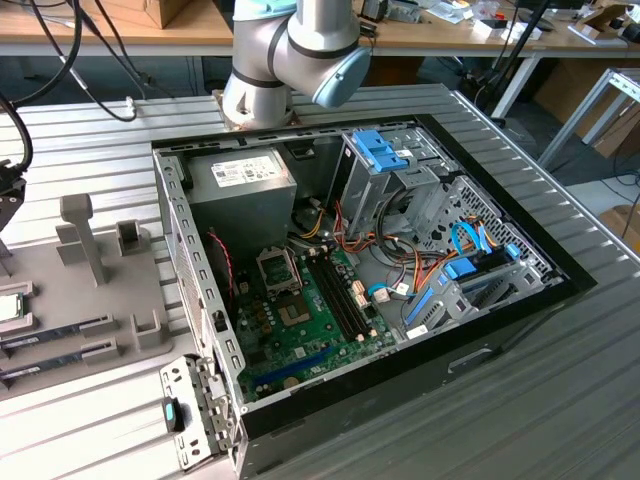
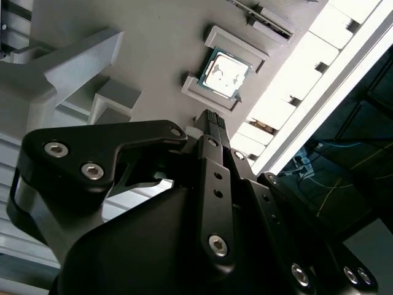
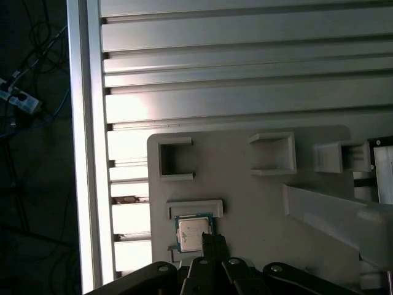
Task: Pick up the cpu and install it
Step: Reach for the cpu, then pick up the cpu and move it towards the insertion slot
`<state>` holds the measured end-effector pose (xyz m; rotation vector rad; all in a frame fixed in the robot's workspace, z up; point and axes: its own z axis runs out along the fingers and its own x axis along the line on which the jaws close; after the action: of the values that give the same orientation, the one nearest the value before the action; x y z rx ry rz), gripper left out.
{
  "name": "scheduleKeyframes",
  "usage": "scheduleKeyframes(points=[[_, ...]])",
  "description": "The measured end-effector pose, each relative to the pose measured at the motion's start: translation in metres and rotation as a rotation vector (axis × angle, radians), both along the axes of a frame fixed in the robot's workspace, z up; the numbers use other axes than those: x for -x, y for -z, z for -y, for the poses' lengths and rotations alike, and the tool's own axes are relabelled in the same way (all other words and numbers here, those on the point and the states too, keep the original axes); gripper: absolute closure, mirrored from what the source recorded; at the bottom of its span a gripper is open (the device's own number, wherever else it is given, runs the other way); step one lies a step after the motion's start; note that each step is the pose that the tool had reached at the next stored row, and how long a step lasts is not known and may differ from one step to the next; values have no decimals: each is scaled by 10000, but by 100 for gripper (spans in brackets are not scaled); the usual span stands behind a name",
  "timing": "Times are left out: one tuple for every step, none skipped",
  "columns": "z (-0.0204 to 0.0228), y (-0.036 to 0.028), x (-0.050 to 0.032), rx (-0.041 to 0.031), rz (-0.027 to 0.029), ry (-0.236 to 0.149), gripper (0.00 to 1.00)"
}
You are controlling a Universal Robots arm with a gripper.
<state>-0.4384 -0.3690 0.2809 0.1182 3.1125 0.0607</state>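
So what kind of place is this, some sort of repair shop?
Probably a robotics lab: a robot arm stands by an opened computer case on a slotted metal table, the cpu lies in a grey holder, and cluttered workbenches stand behind.

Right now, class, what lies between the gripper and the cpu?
In the second wrist view, the holder's raised grey lip lies between gripper and cpu.
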Motion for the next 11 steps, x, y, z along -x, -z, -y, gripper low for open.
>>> scheduleKeyframes(points=[[0, 0, 0, 0, -1, 0, 89], [0, 0, 0, 0, 0, 0, 89], [0, 0, 0, 0, 0, -1, 89], [0, 1, 0, 0, 0, 0, 89], [0, 1, 0, 0, 0, 0, 89], [0, 2, 0, 0, 0, 0, 89], [0, 3, 0, 1, 0, 0, 89], [0, 3, 0, 2, 0, 0, 89], [0, 3, 0, 1, 0, 0, 89], [0, 3, 0, 5, 0, 0, 89], [0, 3, 0, 10, 1, -1, 89]])
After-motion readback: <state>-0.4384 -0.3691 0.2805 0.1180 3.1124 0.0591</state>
